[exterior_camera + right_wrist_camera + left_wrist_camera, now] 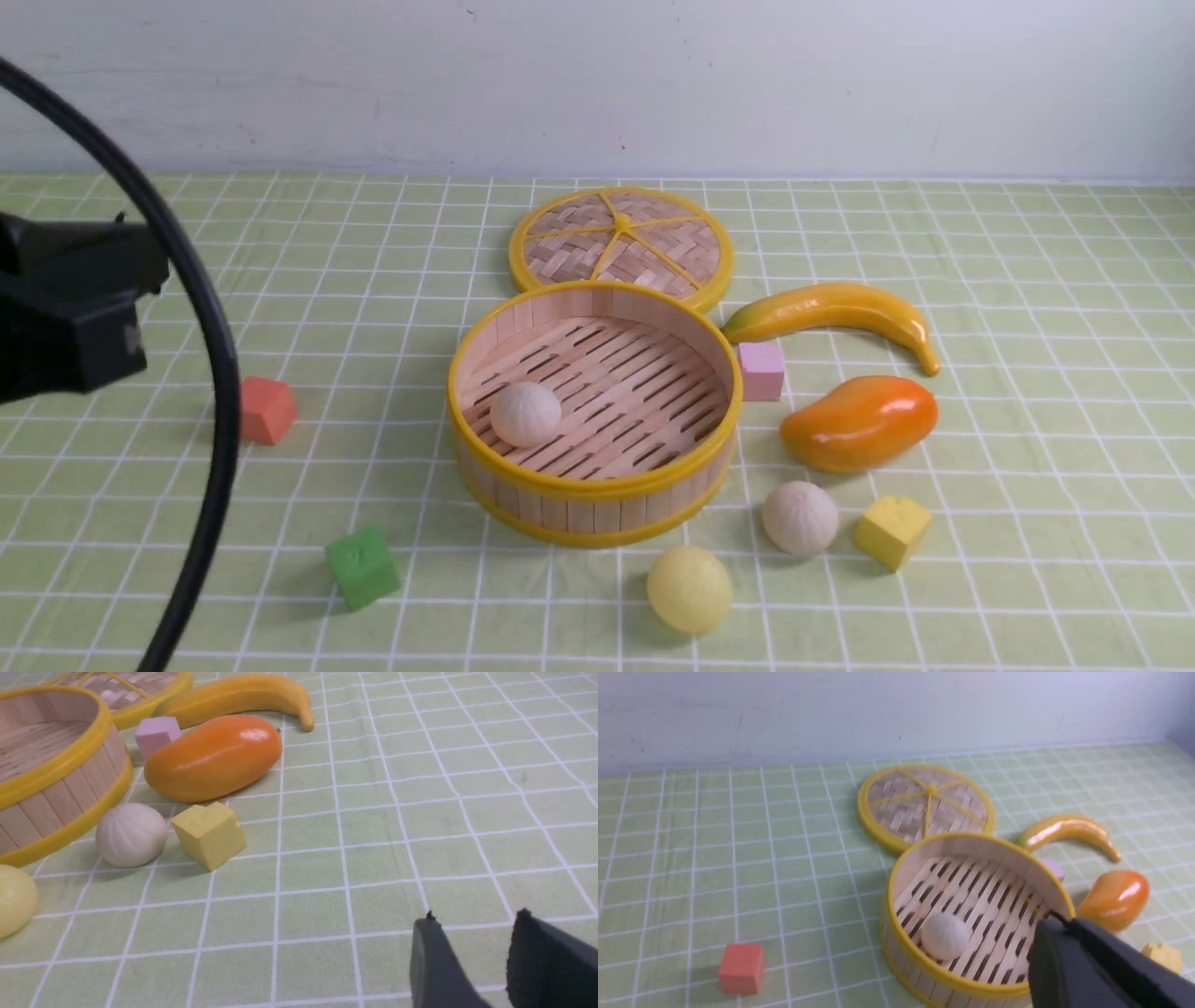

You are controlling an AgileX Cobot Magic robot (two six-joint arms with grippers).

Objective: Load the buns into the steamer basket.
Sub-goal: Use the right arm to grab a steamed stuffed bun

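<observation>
On grid-lined cloth, the slatted round basket [597, 509] cups one pleated bun [526, 414]; left pincer [1057, 917] together, right [472, 917] apart.

One pleated bun [526, 414] is sitting in the steamer basket [597, 511], left of its middle. The woven disc [560, 255] is lying behind it. The smooth bun [690, 589] and other pleated bun [800, 519] are resting nearer, the latter farther right. The banana [822, 310] and mango [859, 423] are lying right of the basket.

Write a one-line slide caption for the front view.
One pleated bun sits inside the bamboo steamer basket; another pleated bun and a pale yellow one wait outside.
</observation>
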